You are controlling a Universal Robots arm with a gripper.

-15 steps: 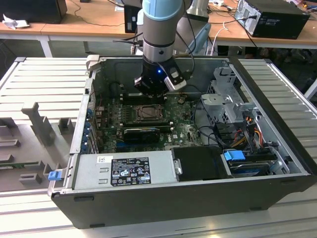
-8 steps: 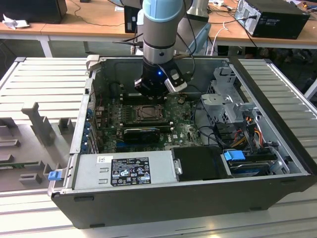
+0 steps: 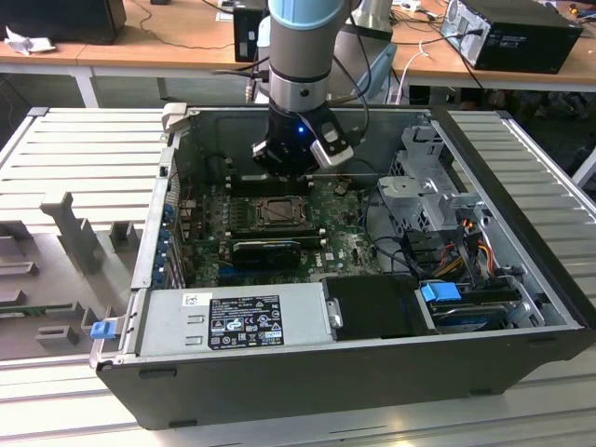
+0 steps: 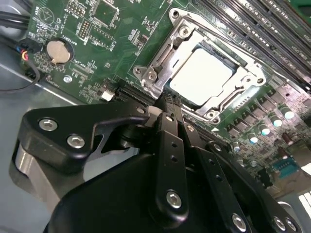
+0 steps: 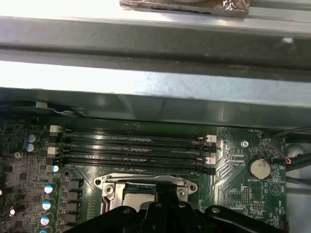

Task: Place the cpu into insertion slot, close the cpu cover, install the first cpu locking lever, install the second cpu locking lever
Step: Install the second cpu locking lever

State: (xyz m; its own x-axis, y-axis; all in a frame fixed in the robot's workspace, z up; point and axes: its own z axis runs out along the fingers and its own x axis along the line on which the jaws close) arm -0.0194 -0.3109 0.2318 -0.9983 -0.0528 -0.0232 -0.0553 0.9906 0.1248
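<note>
The cpu (image 4: 201, 77), a flat square with a dull silver top, lies seated in the insertion slot (image 3: 279, 212) on the green board. The cpu cover (image 4: 214, 30), a silvery frame with a large window, lies flat over it. My gripper (image 4: 165, 99) is shut, with its narrow black fingers pressed together. Its tip is over the middle of the socket's far side, right by the cover's edge. In the exterior view the gripper (image 3: 291, 168) hangs just above the far side of the slot. In the first wrist view the gripper (image 5: 167, 190) covers part of the slot's metal rim (image 5: 109, 187).
Long black memory slots (image 5: 131, 145) run beside the socket. A coin battery (image 4: 57, 51) sits on the board. The open case holds a power supply (image 3: 233, 321) at the front, a drive cage (image 3: 428, 196) and cables (image 3: 447, 251) at the exterior view's right. The case wall (image 5: 146, 82) rises close behind.
</note>
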